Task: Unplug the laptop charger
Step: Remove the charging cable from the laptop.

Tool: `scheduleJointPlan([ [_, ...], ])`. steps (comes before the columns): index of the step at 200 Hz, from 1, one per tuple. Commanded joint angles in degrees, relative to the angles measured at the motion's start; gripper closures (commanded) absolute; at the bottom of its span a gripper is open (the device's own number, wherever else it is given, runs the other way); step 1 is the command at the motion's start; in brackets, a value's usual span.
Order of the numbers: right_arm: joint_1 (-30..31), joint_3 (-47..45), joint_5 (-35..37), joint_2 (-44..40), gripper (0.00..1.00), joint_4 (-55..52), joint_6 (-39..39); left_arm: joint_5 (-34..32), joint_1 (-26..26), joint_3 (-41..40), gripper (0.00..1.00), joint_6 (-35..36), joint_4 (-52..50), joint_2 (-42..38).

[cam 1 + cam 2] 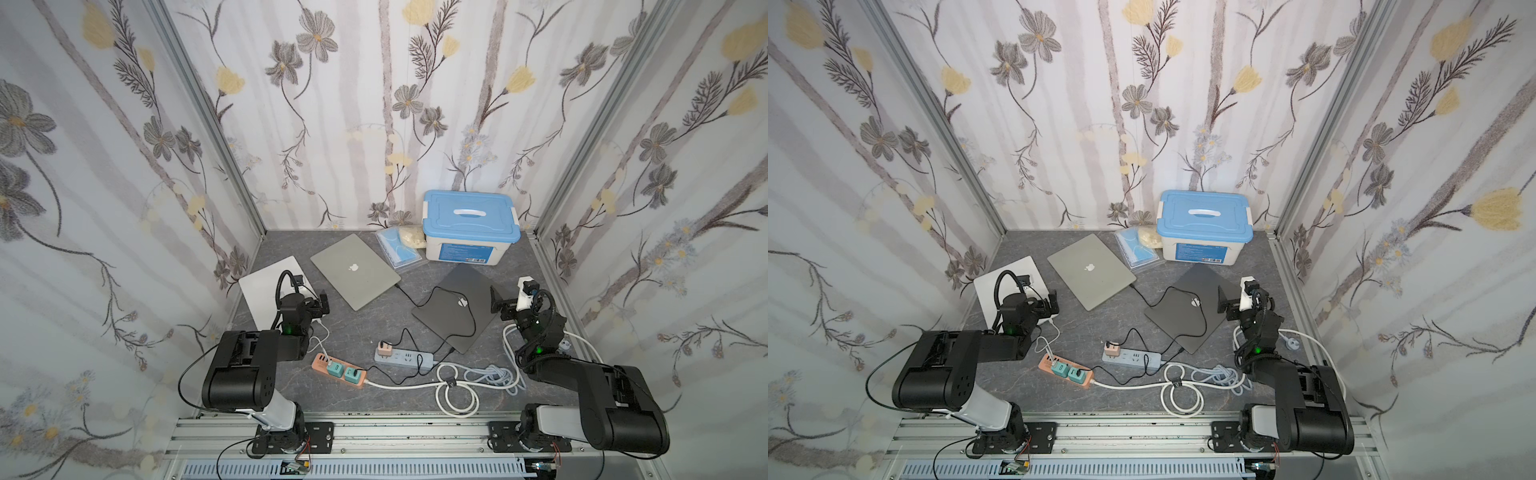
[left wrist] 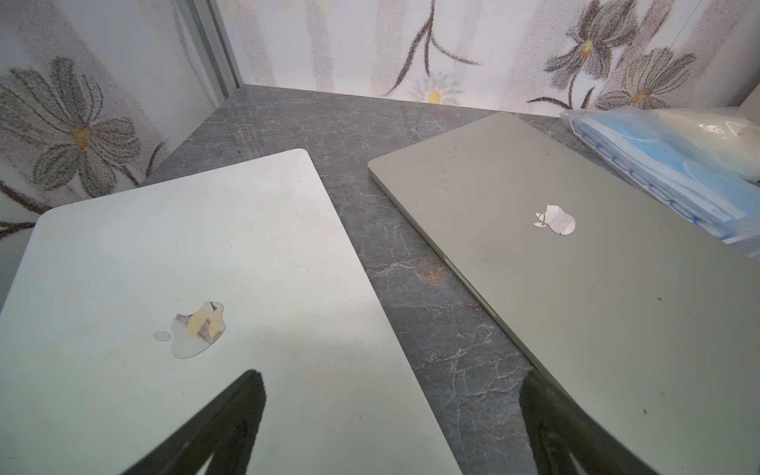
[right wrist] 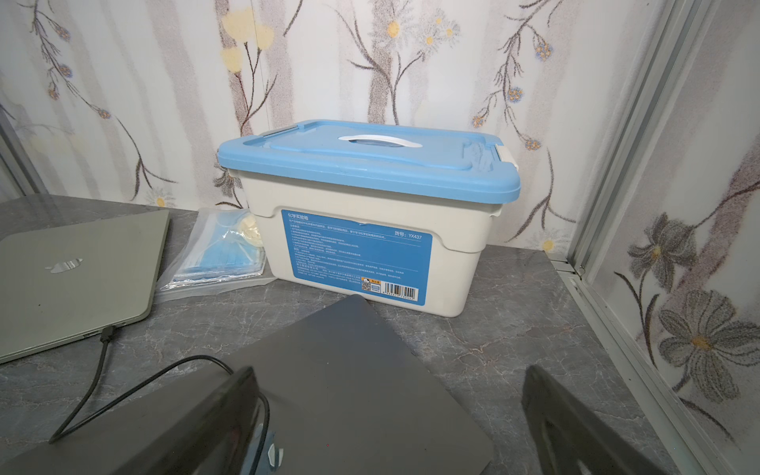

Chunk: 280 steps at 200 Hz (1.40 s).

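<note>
The grey table (image 1: 361, 328) is holding everything, and the left gripper is hanging low over it, the right one well above it. The big box (image 1: 469, 224) with the blue lid is sitting at the back wall, straight ahead of the right jaws and well apart from them. Three shut laptops are lying flat. The white laptop (image 1: 259, 291) is lying under the left gripper (image 1: 322, 305). The grey laptop (image 1: 353, 270) is lying just ahead of those jaws, to their right. The dark laptop (image 1: 469, 286) is lying under the right gripper (image 1: 496, 301). Both sets of jaws are standing wide apart and are gripping nothing. In the left wrist view one finger (image 2: 222, 419) is hanging over the white laptop. The mask bag (image 1: 399, 249) is lying beside the box, ahead of the right jaws and to their left. Two strips are lying back behind both sets of jaws, between the arms: the orange strip (image 1: 318, 360) nearer the left jaws, the grey strip (image 1: 405, 357) nearer the middle. A black cord (image 3: 96, 370) is sticking into the grey laptop's side, ahead and left of the right jaws, and is trailing across the dark laptop. The chargers are sitting in the strips, well behind the jaws: a pink plug (image 1: 384, 347) in the grey strip and two green plugs (image 1: 334, 368) in the orange strip. I cannot tell which plug the black cord is ending at.
</note>
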Motion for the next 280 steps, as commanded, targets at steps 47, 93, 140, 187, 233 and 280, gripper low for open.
scheduleJointPlan([
  [47, 0.01, 0.15, -0.28, 0.00, 0.00, 2.50, -0.68, 0.39, 0.14, 0.33, 0.00, -0.07, 0.49, -0.08],
  [93, 0.21, 2.40, 6.47, -3.10, 0.00, -3.90, 1.80, -0.75, -0.11, 3.25, 0.00, -0.22, -7.79, -2.91],
  [140, 3.92, 13.24, 11.00, -14.44, 0.00, -31.08, 5.36, -15.64, -2.76, 16.51, 0.00, -13.20, -40.15, -11.79],
  [187, 12.32, 27.13, 7.07, -16.42, 0.00, -52.15, 10.63, -10.09, -3.99, 30.25, 0.00, -27.15, -68.34, -14.67],
  [233, 27.17, 41.95, 3.25, -4.18, 0.01, -60.60, 10.98, 0.14, -2.57, 33.24, 0.00, -28.19, -79.23, -16.67],
  [280, 38.44, 53.17, -1.80, 11.69, 0.00, -60.85, 12.94, 7.01, 1.36, 34.04, 0.00, -29.61, -83.26, -14.87],
])
